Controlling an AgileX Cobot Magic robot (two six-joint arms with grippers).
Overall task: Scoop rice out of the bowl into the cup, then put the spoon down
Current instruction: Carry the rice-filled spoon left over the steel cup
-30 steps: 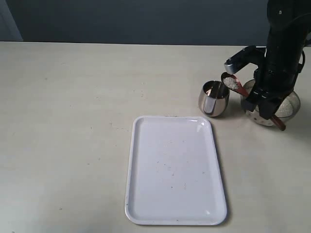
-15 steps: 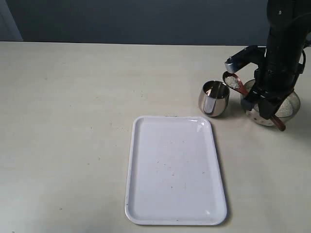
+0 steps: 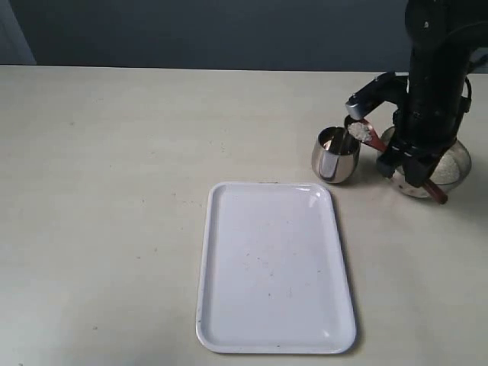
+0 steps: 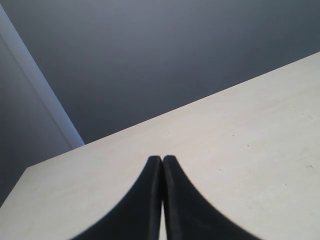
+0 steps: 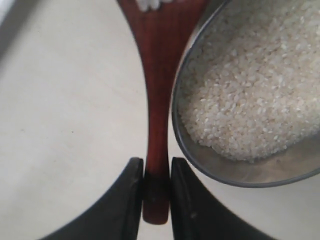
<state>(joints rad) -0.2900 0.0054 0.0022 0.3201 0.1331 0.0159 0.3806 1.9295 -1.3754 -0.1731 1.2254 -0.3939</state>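
Compared with half a second before, the right arm has shifted a little toward the cup (image 3: pixel 335 156), and the head of the spoon (image 3: pixel 364 133) now hangs at the cup's rim on the bowl side, where before it was between the two vessels. The cup, the bowl (image 3: pixel 459 163) and the tray (image 3: pixel 274 267) have not moved. The right gripper (image 5: pixel 157 175) is narrowly closed on the end of the spoon's slim handle, one dark finger on each side. The left gripper (image 4: pixel 162 165) has its two black fingers pressed together with nothing between them, above the bare counter (image 3: pixel 114 191). The spoon is smooth reddish-brown wood, with a small heap of white grains on its oval head. The bowl is wide, round, shiny steel and holds rice (image 5: pixel 250 90), a grainy off-white mass. It stands by the right edge of the counter, toward the far right corner, and the rounded steel cup is near it. The white tray is a rectangle with rounded corners and a raised rim, and lies near the front edge.
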